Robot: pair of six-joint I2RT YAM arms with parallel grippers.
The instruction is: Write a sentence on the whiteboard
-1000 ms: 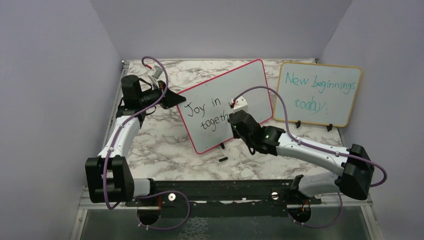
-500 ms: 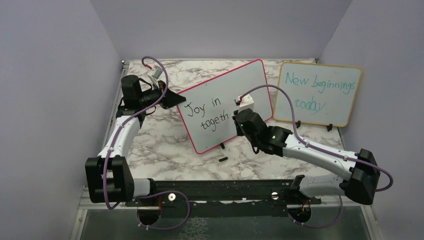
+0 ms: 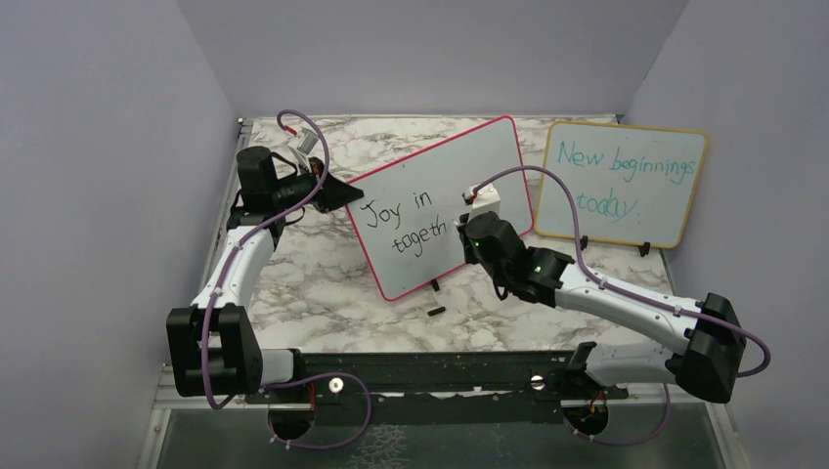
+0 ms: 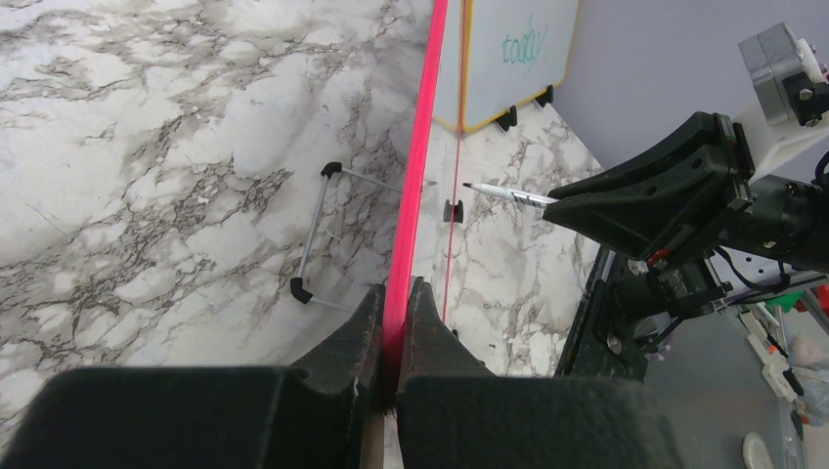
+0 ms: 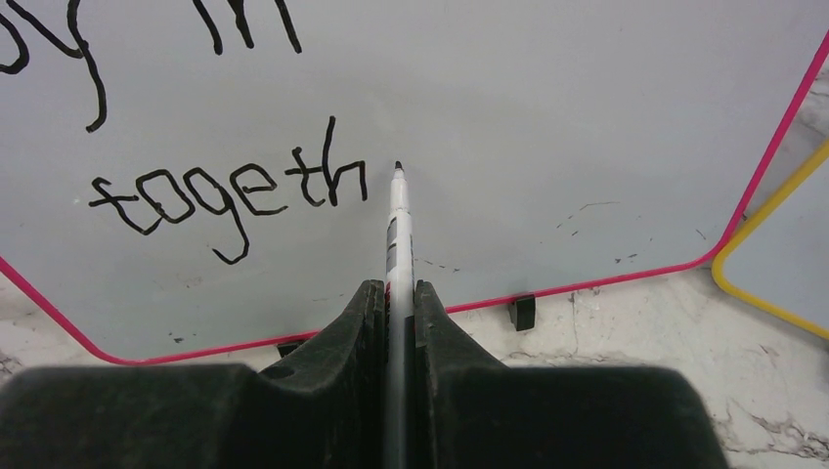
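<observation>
- The left gripper (image 3: 337,192) reaches in from the left side of the marble table (image 3: 323,283); its fingers (image 4: 362,322) pinch the red-pink frame at the left edge of the whiteboard (image 3: 440,166), the frame squeezed between them in the left wrist view.
- The whiteboard stands tilted back, roughly in the middle of the table and turned at an angle, its right end further back than its left; small black feet (image 5: 523,313) show under its lower edge, and a wire stand (image 4: 318,230) sits on the table behind it.
- The sentence (image 3: 411,220) is in black across the left part of the board: "Joy in" above, "togeth" below.
- A small dark object (image 3: 436,311) lies on the table just in front of the board's lower edge; what it is cannot be told.
- The marker (image 5: 398,225) points at the board, its tip just right of the "h"; whether it touches the surface cannot be told.
- The right gripper (image 3: 469,231) is at the board's lower middle; its fingers (image 5: 367,322) are pressed onto the marker's barrel from both sides.
- The yellow-framed board (image 3: 626,186), with teal writing, stands to the right, just beside the whiteboard's right end.
</observation>
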